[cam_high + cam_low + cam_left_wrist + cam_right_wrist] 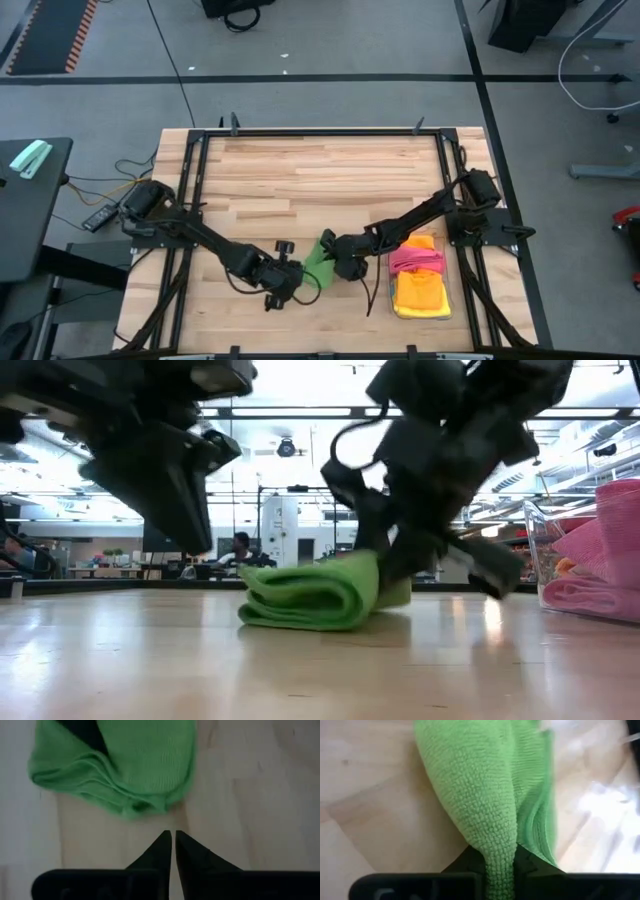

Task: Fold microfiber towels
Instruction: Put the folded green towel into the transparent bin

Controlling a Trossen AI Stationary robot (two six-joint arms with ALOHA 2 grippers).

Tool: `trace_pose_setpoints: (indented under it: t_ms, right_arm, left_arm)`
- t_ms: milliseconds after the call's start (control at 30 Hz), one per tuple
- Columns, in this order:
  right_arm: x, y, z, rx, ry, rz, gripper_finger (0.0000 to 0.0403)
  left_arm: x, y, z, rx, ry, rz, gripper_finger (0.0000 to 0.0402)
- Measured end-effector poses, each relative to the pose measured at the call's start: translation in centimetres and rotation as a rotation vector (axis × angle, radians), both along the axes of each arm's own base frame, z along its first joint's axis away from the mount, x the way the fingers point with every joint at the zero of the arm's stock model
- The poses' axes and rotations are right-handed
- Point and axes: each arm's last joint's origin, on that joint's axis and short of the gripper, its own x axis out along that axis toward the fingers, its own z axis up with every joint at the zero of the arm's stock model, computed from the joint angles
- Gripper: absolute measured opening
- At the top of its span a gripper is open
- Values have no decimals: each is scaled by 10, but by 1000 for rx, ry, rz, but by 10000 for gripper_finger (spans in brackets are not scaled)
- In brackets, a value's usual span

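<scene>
Pinching the near edge of the folded green towel [485,795], the right gripper [499,870] has it running straight away from its closed jaws. The left gripper [172,842], fingers together and empty, sits just beside the bundle's opposite edge, mid-table.

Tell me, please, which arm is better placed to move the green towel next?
The right: its claw is already shut on the green towel, while the left claw is shut empty beside it.
</scene>
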Motion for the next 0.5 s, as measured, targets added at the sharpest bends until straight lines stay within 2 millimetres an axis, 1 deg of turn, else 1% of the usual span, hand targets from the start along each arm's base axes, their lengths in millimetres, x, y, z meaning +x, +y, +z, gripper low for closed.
trace_pose_setpoints:
  t_ms: [100,200,367,500]
  right_arm:
    - [1,0,6,26,-4,-16,40]
    - [-3,0,1,30,42,-25,40]
    - [-4,4,1,30,45,-15,40]
    - [-7,9,4,34,56,-8,40]
  left_arm:
    - [-2,0,1,4,2,10,33]
    - [-2,1,1,12,3,16,25]
    - [-2,0,1,7,3,21,13]
    - [-2,1,1,-5,1,56,21]
